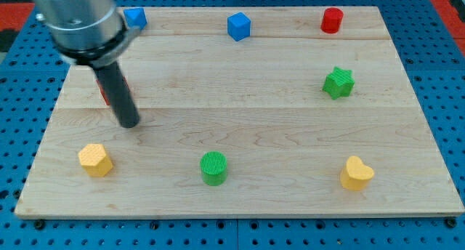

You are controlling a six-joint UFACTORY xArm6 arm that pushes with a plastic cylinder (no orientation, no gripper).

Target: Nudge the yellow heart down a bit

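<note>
The yellow heart (356,173) lies near the view's bottom right of the wooden board (240,112). My tip (130,123) is at the end of the dark rod on the view's left, far to the left of the heart and slightly above its level. A red block (107,96) is mostly hidden behind the rod, just up and left of the tip.
A yellow block (95,160) lies at the bottom left, below my tip. A green cylinder (213,168) sits at the bottom middle. A green star (338,83) is at the right. Along the top edge are two blue blocks (135,18) (238,26) and a red cylinder (332,20).
</note>
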